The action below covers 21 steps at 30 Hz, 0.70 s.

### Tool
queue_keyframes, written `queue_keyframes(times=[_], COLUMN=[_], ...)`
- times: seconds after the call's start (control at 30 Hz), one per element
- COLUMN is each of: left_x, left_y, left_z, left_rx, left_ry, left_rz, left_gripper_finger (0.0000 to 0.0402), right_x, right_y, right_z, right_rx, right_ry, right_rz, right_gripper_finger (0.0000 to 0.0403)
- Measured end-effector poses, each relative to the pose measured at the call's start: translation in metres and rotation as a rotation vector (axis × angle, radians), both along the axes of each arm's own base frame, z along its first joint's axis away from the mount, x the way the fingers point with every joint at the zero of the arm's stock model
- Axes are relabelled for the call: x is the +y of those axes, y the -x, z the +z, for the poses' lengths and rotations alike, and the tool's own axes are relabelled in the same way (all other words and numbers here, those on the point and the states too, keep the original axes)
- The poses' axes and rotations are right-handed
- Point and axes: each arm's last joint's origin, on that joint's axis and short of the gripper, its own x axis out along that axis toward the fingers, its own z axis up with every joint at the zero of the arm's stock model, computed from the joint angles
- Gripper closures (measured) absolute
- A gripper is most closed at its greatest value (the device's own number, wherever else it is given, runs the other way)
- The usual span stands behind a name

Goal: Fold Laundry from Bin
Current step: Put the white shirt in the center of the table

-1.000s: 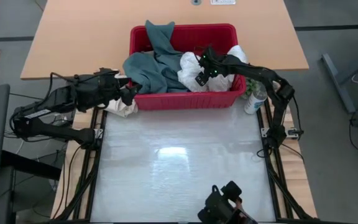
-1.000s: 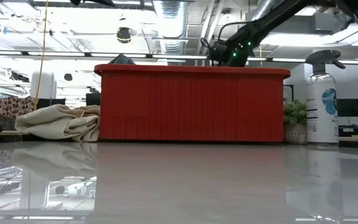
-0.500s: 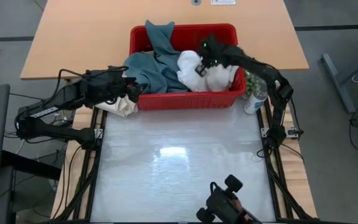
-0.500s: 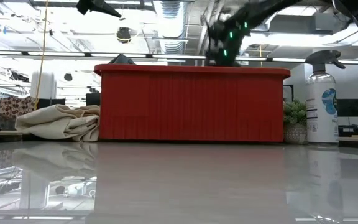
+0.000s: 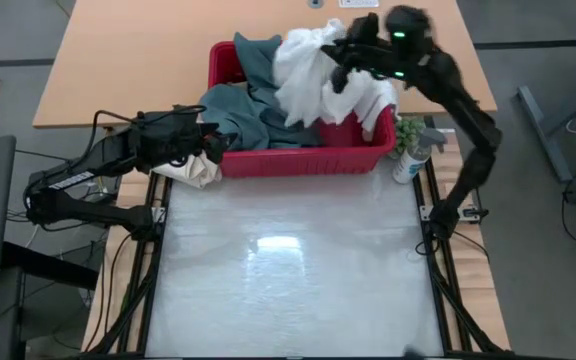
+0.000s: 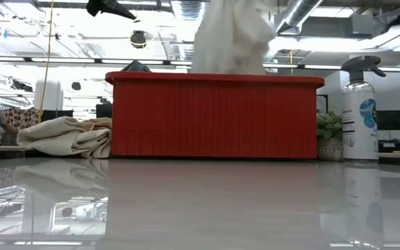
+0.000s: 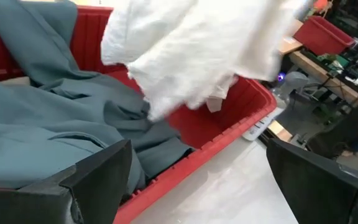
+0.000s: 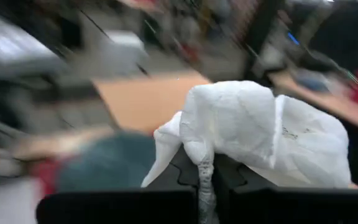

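**White towel up and out of the bin**

Big picture first: the pale surface (image 5: 288, 270) in front of me lies bare and shiny, with the red bin (image 5: 298, 160) sitting at its far edge. Draped over the bin's left end is the teal-green garment (image 5: 236, 108), a wide heap of it, with one tongue of cloth hanging over the back rim.

Above the bin's right half hangs the white towel (image 5: 318, 75), lifted clear of the rim at its top while its lower folds trail down into the bin. From table height it shows as a white column (image 6: 233, 35) rising over the red wall.

My right hand (image 5: 353, 50) is high above the bin's far right corner, fingers together and clamped on the towel; my own wrist view shows the cloth bunched right over them (image 8: 253, 134).

My left hand (image 5: 210, 148) waits at the bin's near left corner, fingers spread wide apart, holding nothing, pointed along the teal cloth.

Beside the bin's left end lies a cream bundled cloth (image 5: 193, 172). At the right end stands a spray bottle (image 5: 411, 160), with a small green plant (image 5: 405, 130) next to it.
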Motion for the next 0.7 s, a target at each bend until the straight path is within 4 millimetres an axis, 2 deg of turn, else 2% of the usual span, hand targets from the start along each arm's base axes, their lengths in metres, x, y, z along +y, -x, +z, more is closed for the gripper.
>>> queue_keyframes(times=[0.17, 0.23, 0.3, 0.4, 0.5, 0.57, 0.7], left_x=[0.003, 0.004, 0.004, 0.004, 0.004, 0.004, 0.004], left_y=[0.001, 0.002, 0.002, 0.002, 0.001, 0.001, 0.001], left_z=[0.0, 0.0, 0.0, 0.0, 0.001, 0.001, 0.001], left_rx=[0.002, 0.002, 0.0, -0.002, -0.017, -0.019, -0.024], left_ry=[-0.008, -0.007, -0.006, -0.005, -0.001, 0.001, 0.004], left_rz=[0.039, 0.043, 0.039, 0.039, 0.042, 0.039, 0.028], left_gripper_finger=[0.004, 0.004, 0.004, 0.004, 0.004, 0.004, 0.004], right_x=[0.061, 0.083, 0.101, 0.118, 0.124, 0.123, 0.121], right_y=[0.028, 0.038, 0.046, 0.054, 0.054, 0.048, 0.021], right_z=[0.029, 0.034, 0.036, 0.033, 0.024, 0.014, -0.015], right_rx=[-0.111, -0.12, -0.113, -0.059, 0.028, 0.107, 0.302], right_ry=[0.047, 0.049, 0.053, 0.067, 0.02, -0.035, -0.182], right_rz=[0.507, 0.688, 0.793, 0.827, 0.787, 0.773, 0.783], right_gripper_finger=[0.0373, 0.0373, 0.0373, 0.0373, 0.0373, 0.0373, 0.0373])
